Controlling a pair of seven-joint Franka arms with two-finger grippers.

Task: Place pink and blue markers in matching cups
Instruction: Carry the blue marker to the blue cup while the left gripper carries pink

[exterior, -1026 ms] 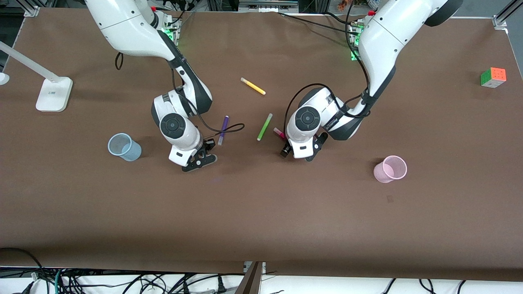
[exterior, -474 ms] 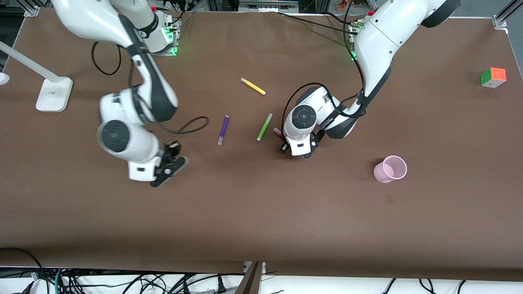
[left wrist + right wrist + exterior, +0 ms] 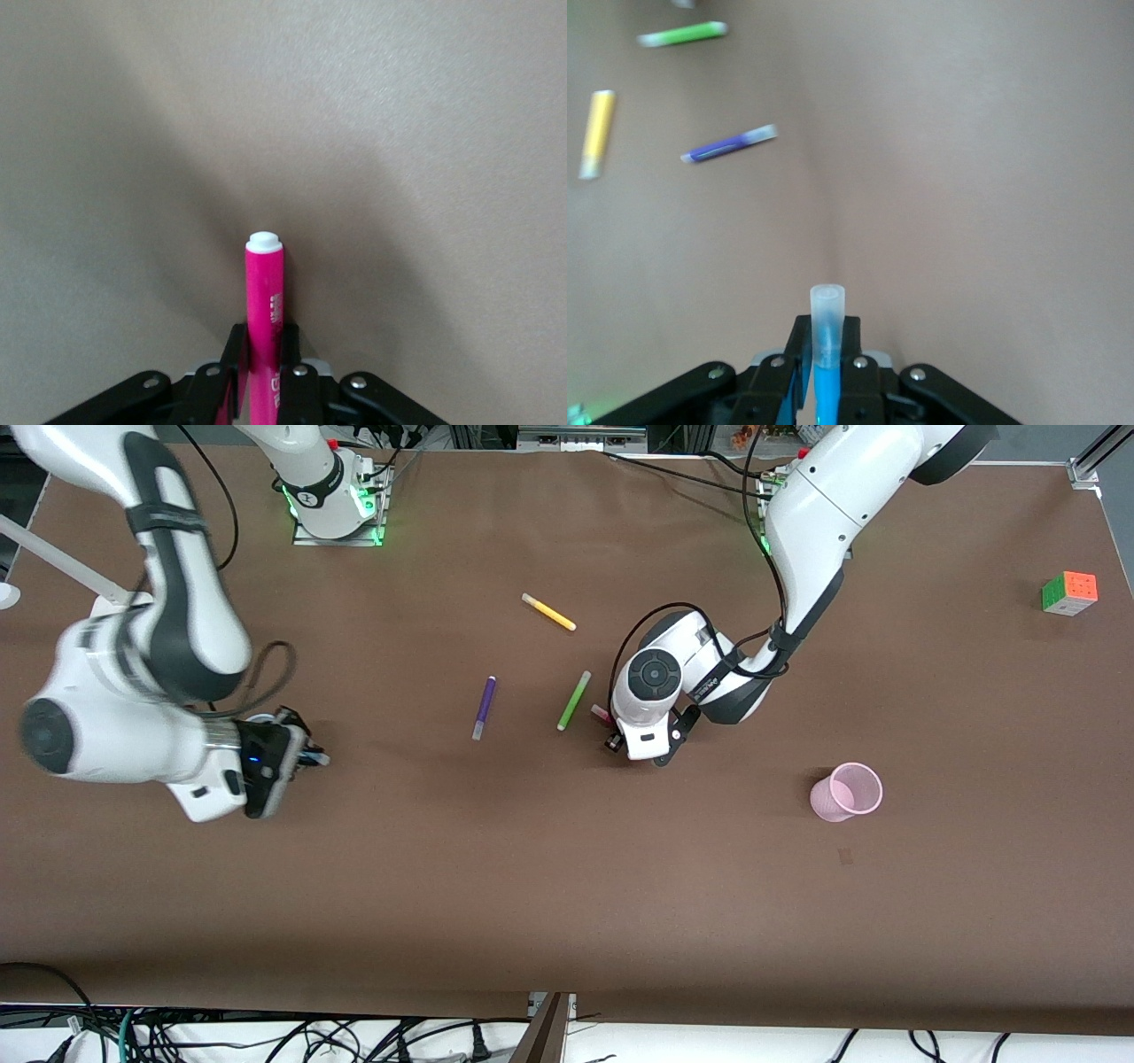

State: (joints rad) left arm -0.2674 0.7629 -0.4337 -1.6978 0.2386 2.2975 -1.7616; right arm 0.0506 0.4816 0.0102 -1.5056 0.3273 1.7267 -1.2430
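My left gripper is shut on the magenta-pink marker, low at the table beside the green marker. In the left wrist view the pink marker stands out between the closed fingers of my left gripper, pale end forward. My right gripper is shut on the blue marker near the right arm's end of the table. In the right wrist view the blue marker shows its greyish end past the fingers of my right gripper. The light pink cup stands upright toward the left arm's end. The light blue cup is hidden under my right hand.
A dark purple marker, a lime green marker and a yellow marker lie mid-table; they also show in the right wrist view: the purple marker, the green marker, the yellow marker. A colour cube sits at the left arm's end.
My right arm has swung from the purple marker toward its own end of the table with the blue marker and now covers the blue cup. My left gripper has barely moved.
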